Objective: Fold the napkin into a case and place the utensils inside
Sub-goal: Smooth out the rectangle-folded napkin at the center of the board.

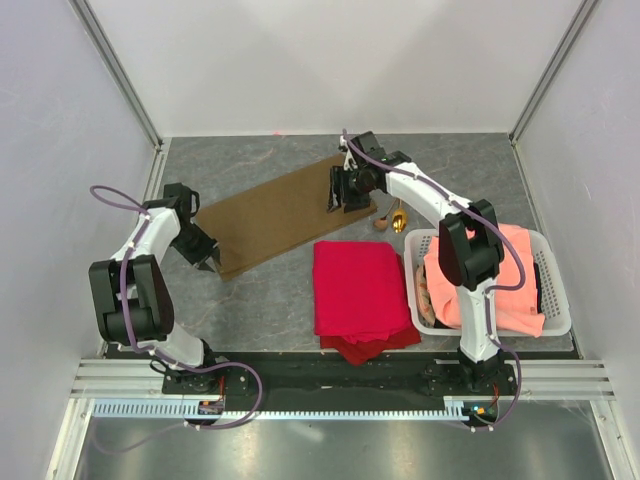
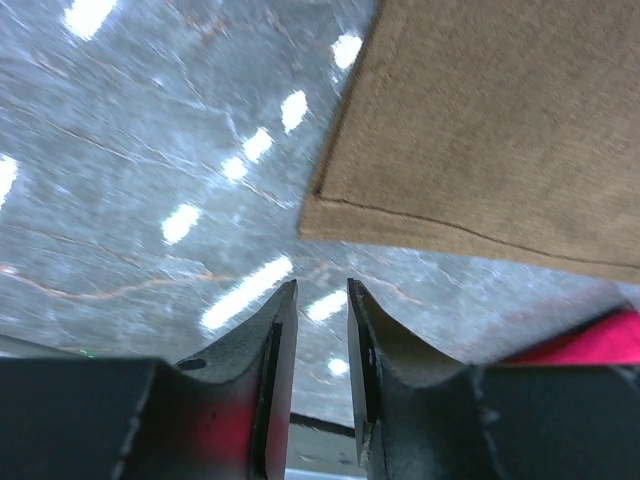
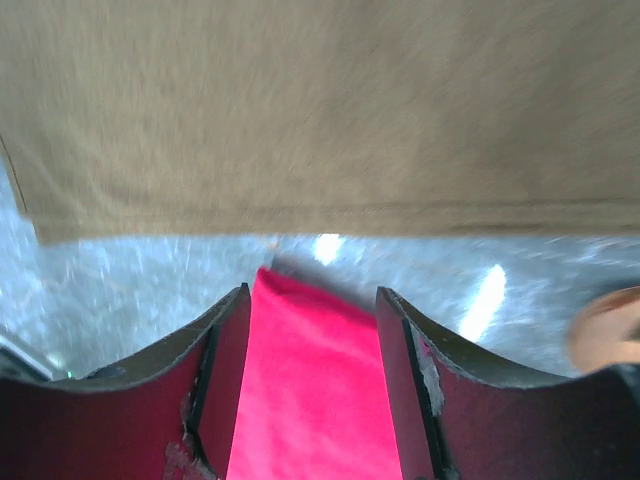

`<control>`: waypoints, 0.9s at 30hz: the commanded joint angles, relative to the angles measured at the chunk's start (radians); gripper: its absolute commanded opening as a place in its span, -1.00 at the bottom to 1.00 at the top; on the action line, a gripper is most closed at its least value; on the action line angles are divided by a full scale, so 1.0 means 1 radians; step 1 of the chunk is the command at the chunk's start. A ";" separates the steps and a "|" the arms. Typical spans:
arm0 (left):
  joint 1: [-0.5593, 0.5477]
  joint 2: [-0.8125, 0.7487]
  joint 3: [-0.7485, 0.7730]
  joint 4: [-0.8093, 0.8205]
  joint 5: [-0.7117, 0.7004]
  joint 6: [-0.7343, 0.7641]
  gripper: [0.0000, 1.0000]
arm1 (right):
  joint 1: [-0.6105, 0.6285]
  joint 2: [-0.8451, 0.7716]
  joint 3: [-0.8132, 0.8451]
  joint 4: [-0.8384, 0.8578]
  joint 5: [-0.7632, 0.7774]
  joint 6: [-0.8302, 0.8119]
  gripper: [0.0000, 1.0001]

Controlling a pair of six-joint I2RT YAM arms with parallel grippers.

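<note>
We see the left gripper [image 1: 207,258] [image 2: 322,290] with its 2 fingers drawn close, only a thin slit between them and nothing caught in it. It hangs low over the desk [image 1: 260,300] toward the left edge. The near-left corner of the napkin [image 1: 275,215] [image 2: 480,120] [image 3: 320,110] lies just ahead of its fingertips, apart from them.

The right gripper [image 1: 345,200] [image 3: 312,295] has its 2 fingers spread wide and grips nothing. It sits at the napkin's other end, toward the middle of the far edge. From its wrist we see the stitched hem of the napkin crossing ahead of the fingertips.

The napkin lies flat as 1 long olive-brown rectangle, slanting from the left side up toward the far edge. The gold utensils [image 1: 392,218] [image 3: 605,330] lie on the desk just right of that far end, beside the right gripper.

The red cloth [image 1: 360,290] [image 2: 610,340] [image 3: 310,400] lies folded toward the near edge, just near of the napkin, and shows in the gap between the right fingers. A white basket [image 1: 555,290] by the right edge holds a salmon-orange cloth [image 1: 500,270].
</note>
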 commanded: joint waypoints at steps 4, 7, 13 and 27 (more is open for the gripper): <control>-0.004 0.043 0.001 0.070 -0.062 0.084 -0.32 | 0.033 -0.066 -0.104 0.041 -0.046 0.012 0.23; -0.004 0.064 -0.001 0.096 -0.063 0.088 -0.30 | 0.033 -0.075 -0.117 0.045 -0.045 0.005 0.24; -0.004 0.101 0.008 0.134 -0.011 0.084 -0.34 | 0.033 -0.083 -0.130 0.051 -0.051 -0.002 0.23; -0.008 0.153 -0.013 0.173 0.015 0.071 -0.36 | 0.035 -0.086 -0.134 0.053 -0.059 -0.008 0.24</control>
